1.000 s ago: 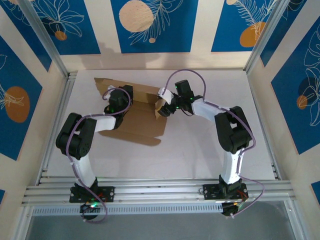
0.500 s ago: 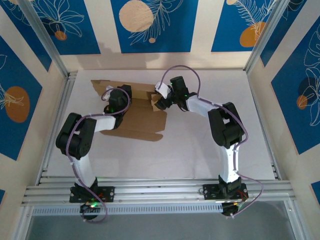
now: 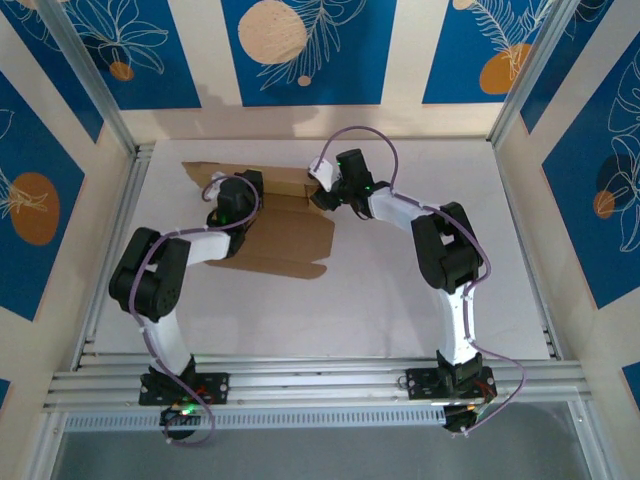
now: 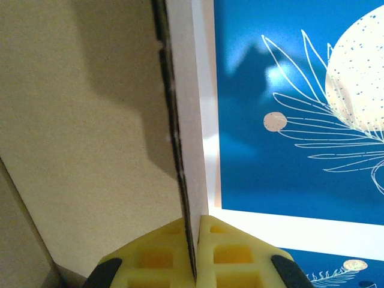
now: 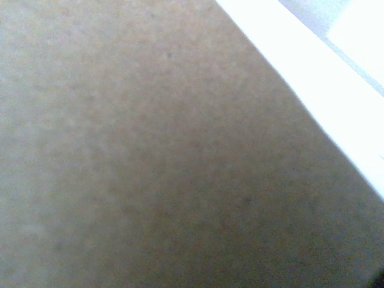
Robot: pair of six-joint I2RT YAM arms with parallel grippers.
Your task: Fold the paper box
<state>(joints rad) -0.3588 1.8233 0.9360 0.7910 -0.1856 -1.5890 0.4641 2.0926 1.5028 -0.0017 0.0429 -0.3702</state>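
The left end effector [image 4: 196,255] is pinched shut on a thin upright edge of the paper box [image 3: 285,235]. Its yellow fingertips [image 4: 228,252] are moulded with square recesses. The right end effector [image 3: 321,195] sits at the box's far right flap, and I cannot tell how wide it stands. Its wrist view is a blur of matte, faintly fibrous brown cardboard. The box, a die-cut sheet with rounded flaps, lies toward the far left corner of the smooth white tabletop [image 3: 400,290].
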